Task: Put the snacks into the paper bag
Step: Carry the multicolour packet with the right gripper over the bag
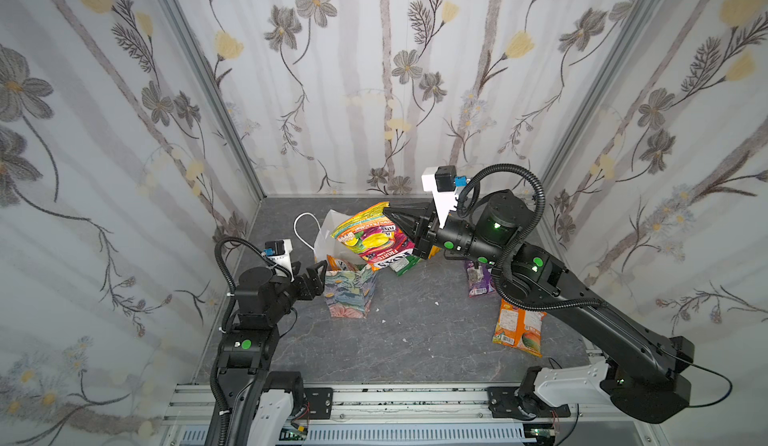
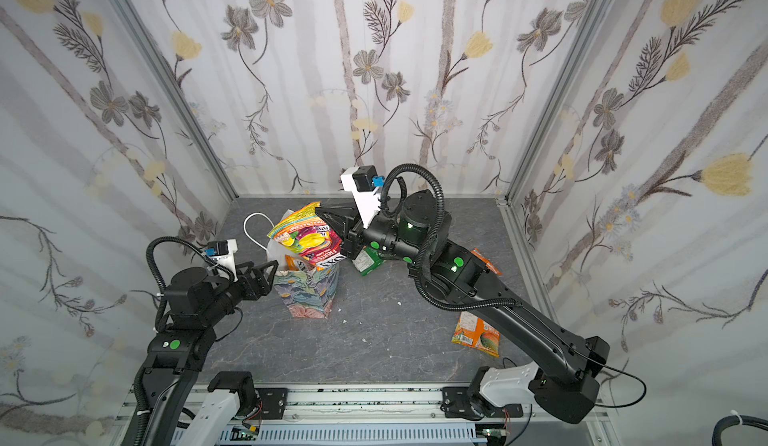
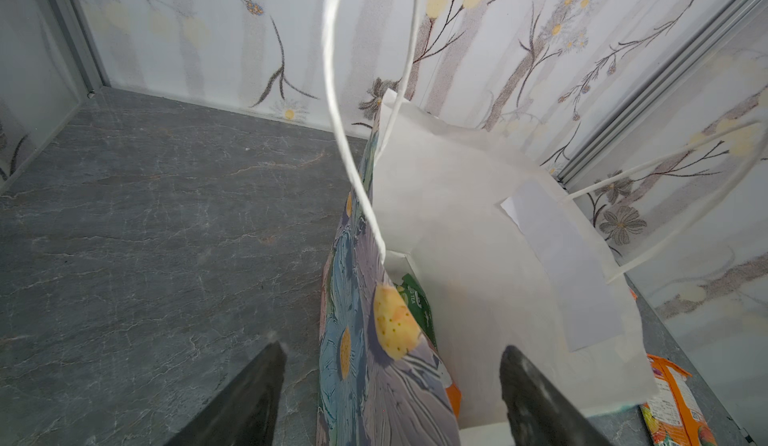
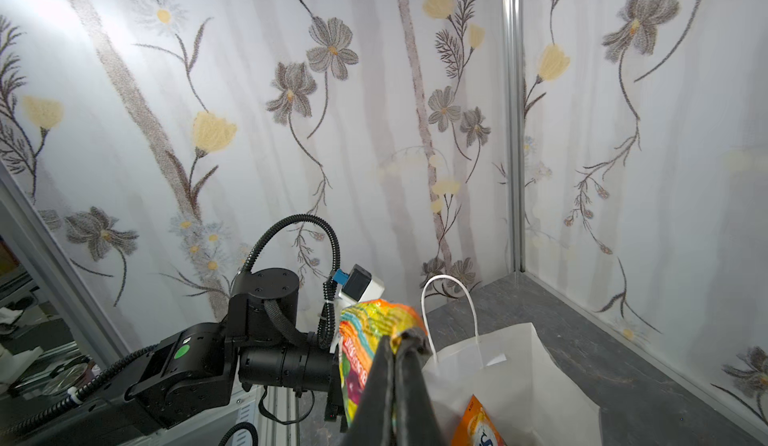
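The paper bag [image 1: 349,296] [image 2: 309,296] stands upright left of the table's middle, its white inside [image 3: 478,223] [image 4: 511,373] open upward. My right gripper [image 1: 390,215] [image 2: 322,214] [image 4: 401,335] is shut on the top edge of the multicoloured FOX'S packet [image 1: 370,238] [image 2: 307,240] [image 4: 365,340], which hangs over the bag's mouth. My left gripper [image 1: 318,271] [image 2: 266,268] [image 3: 392,350] is open and is beside the bag's left side, both fingers outside. An orange packet [image 1: 338,263] [image 4: 478,423] and a green one [image 3: 415,302] lie inside the bag.
Loose snacks lie on the grey table: an orange packet [image 1: 519,327] [image 2: 478,331] at front right, a purple one [image 1: 478,281] partly under my right arm, a green one [image 1: 409,263] [image 2: 368,261] to the right of the bag. A white cord handle [image 1: 303,227] loops to the left. Walls enclose three sides.
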You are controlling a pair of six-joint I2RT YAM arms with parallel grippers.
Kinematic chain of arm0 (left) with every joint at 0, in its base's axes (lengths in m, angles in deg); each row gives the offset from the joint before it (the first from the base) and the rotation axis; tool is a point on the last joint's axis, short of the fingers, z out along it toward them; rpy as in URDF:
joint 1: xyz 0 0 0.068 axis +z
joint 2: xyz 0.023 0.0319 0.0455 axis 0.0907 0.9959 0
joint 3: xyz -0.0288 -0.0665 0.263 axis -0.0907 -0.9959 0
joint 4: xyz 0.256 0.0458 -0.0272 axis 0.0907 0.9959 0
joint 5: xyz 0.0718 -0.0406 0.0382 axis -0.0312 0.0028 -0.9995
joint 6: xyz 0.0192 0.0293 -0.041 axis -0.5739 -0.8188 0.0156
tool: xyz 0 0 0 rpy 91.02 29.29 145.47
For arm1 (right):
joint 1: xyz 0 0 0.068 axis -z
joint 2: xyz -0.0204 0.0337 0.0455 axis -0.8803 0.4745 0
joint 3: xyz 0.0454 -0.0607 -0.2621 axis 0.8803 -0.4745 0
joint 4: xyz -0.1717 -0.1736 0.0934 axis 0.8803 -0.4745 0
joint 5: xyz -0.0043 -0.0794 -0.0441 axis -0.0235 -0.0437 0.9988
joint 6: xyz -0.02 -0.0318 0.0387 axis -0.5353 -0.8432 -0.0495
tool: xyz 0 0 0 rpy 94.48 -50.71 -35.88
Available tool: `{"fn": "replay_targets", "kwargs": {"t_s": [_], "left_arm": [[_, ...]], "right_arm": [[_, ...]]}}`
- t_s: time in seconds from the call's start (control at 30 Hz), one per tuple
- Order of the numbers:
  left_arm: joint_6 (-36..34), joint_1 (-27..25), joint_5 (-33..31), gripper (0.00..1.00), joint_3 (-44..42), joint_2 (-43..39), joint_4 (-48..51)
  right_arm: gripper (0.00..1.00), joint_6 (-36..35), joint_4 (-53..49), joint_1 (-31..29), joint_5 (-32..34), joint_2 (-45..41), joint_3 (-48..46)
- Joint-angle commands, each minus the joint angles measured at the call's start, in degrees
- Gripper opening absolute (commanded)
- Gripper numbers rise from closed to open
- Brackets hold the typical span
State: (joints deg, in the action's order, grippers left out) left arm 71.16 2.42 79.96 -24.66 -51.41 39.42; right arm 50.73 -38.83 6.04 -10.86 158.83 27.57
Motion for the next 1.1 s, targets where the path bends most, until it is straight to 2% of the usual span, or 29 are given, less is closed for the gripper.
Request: {"fn": "replay_targets", "kwargs": {"t_s": [0.0, 0.3, 0.43, 0.77, 1.07], "left_arm": [[0.0, 0.0, 0.5, 0.81, -0.1, -0.1, -2.4], [0.1, -0.1, 0.4, 0.81, -0.1, 0.0, -2.3], [0.0, -0.1, 0.3, 0.81, -0.1, -0.1, -2.3], [0.0, -0.1, 0.4, 0.81, -0.1, -0.2, -2.3], [0.0, -0.1, 0.3, 0.81, -0.1, -0.2, -2.3]], "right_arm": [[0.00, -1.2, 7.2, -0.6, 1.7, 0.9, 1.4], [0.00, -1.0, 4.8, -0.7, 1.0, 9.1, 8.8], [0.00, -2.0, 2.6, -0.7, 2.9, 12.6, 11.5], [0.00, -5.3, -1.6, -0.7, 4.8, 19.9, 13.6], [0.00, -5.6, -4.8, -0.7, 5.9, 22.1, 13.6]]}}
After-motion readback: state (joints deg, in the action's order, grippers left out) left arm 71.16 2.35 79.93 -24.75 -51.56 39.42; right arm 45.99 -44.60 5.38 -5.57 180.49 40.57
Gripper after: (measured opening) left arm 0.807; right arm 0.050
